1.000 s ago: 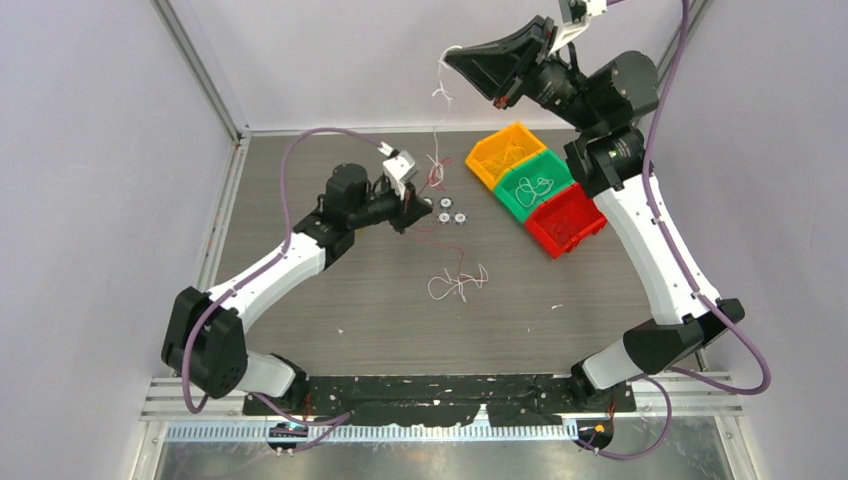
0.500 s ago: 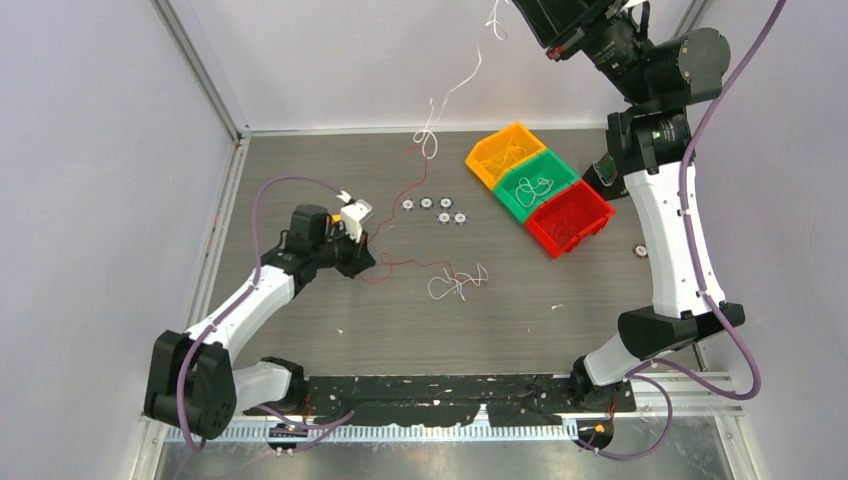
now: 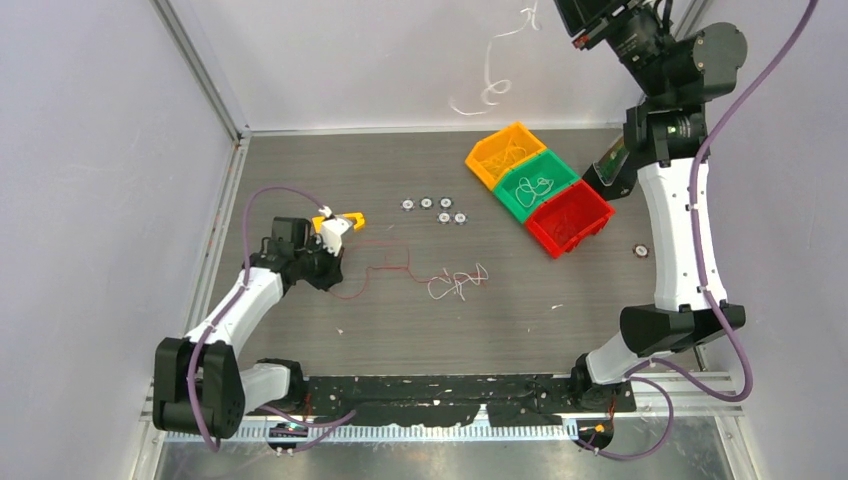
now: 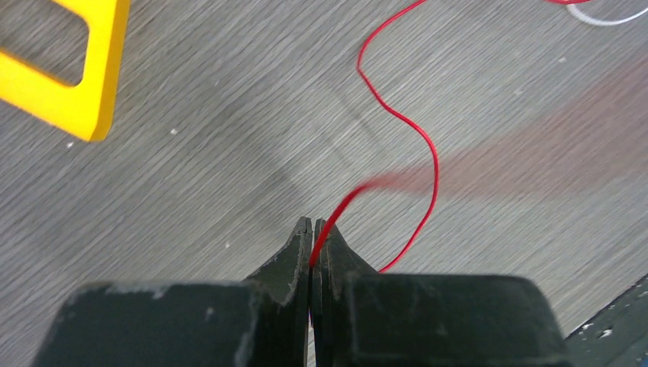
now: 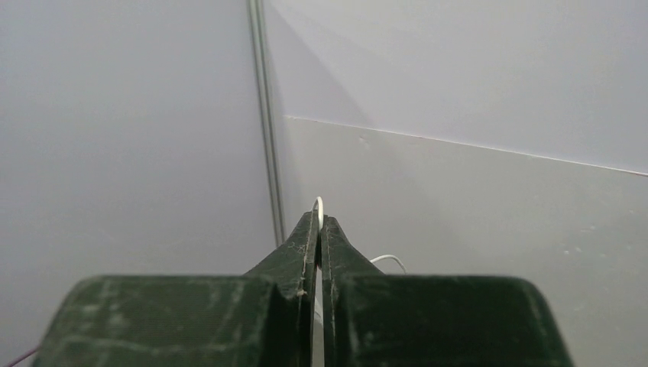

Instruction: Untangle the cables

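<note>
Heights differ: left tool [image 4: 312, 226], low by the bench's [image 3: 400, 325] left edge, clamps red cable [image 4: 436, 172]; right tool [image 5: 319, 223], raised high, clamps white cable [image 5: 318, 203].

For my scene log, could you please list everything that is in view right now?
red cable: one, red, on the table, left of centre
white cable: one, white, hanging high at the back
tangle: one, white and red, table centre
bins: three, yellow, green, red, in a row, far right
discs: five, silvery, mid table; a sixth at the right edge
left end effector: black, shut on red cable
right end effector: black, raised, shut on white cable
</note>
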You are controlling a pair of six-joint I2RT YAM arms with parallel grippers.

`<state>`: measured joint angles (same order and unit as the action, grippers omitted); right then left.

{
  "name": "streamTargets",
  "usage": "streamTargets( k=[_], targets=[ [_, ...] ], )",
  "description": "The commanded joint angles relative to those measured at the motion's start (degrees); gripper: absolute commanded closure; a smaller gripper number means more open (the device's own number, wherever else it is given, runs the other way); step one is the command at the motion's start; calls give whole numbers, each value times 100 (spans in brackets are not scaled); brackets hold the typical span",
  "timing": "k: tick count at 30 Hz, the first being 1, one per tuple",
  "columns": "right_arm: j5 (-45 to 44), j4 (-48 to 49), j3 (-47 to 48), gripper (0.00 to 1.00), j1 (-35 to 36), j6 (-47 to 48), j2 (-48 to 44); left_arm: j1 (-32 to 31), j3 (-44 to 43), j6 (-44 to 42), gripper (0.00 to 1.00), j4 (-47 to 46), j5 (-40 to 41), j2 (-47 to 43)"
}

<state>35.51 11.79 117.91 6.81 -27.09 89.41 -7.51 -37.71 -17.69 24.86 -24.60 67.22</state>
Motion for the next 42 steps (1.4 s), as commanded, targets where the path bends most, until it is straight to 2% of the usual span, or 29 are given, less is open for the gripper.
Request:
streamTargets(
  k=[1,5,6,8,9,12,14,15,23,33,42],
  targets=[
    [-189,70,105,95,-278,195,-60,290,-153,-610,100,275,175,107],
    [-9,64,-517,95,-311,320,-186,366,-229,-756,100,373,-99,206],
    [24,6,-626,95,-316,381,-237,371,-295,-765,92,477,-290,234],
    [65,-203,-934,95,-314,679,-330,368,-424,-721,53,658,-693,218],
    [85,-291,-1153,95,-322,967,-364,365,-468,-634,43,650,-805,150],
    [228,-637,-1623,95,-395,1476,-553,357,-563,-469,24,546,-1016,-194],
    [274,-851,-1944,95,-444,1850,-658,363,-660,-367,3,471,-1083,-478],
    [299,-896,-2166,95,-466,2083,-695,364,-722,-331,1,452,-1114,-584],
    [414,-1144,-2979,95,-598,2670,-687,364,-1289,-61,0,568,-1345,-851],
    [123,-1443,-3028,95,-1145,3323,141,364,-1200,50,1,535,-1194,-944],
    [43,-1552,-2944,95,-1217,3714,753,361,-1039,-58,0,552,-1179,-1066]
  ],
)
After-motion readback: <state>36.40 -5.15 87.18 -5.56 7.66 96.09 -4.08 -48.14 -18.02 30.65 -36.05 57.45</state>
